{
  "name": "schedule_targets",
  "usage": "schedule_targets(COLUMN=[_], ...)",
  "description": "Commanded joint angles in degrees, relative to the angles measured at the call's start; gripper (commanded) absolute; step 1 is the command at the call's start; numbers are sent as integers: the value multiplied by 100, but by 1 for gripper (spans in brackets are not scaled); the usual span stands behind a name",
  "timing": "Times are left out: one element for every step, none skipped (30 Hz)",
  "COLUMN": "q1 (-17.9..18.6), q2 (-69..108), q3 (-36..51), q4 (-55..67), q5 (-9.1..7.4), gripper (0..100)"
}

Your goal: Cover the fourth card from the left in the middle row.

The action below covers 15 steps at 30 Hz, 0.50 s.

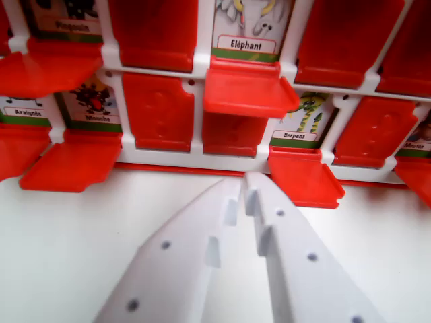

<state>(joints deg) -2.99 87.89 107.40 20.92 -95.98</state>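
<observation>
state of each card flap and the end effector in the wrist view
Eléphant card: uncovered, flap down
Serpent card: uncovered, flap down
Mouche card: uncovered, flap down
Araignée card: uncovered, flap down
Pingouin card: uncovered
slot between Mouche and Serpent: covered, flap up
slot right of Serpent: covered, flap up
end effector: shut, empty

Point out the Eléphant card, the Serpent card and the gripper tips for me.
Eléphant card (245, 45): wrist view, its name label.
Serpent card (294, 135): wrist view, its name label.
gripper (244, 190): wrist view, between the white fingertips.
</observation>
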Motion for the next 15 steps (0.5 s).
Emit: schedule_targets(q1=[-53, -53, -53, -53, -53, -44, -35, -35, -26, -26, -18, -18, -9, 0, 0], q2=[-62, -132, -202, -272, -343, -404, -475, -545, -606, -677, -756, -817, -888, -958, -1020], q3=[-686, -756, -817, -870, -923, -967, -1002, -1063, -1125, -1204, -1283, -1354, -1441, -1538, -1644], q4=[-158, -158, -158, -176, -185, -185, -202, -211, -211, -220, -220, -220, -220, -220, -220], q5=[-18, -18, -18, -18, -18, -26, -26, -26, -26, -26, -26, -35, -35, -35, -44], gripper=[0, 0, 0, 0, 0, 0, 0, 0, 0, 0, 0, 0, 0, 0, 0])
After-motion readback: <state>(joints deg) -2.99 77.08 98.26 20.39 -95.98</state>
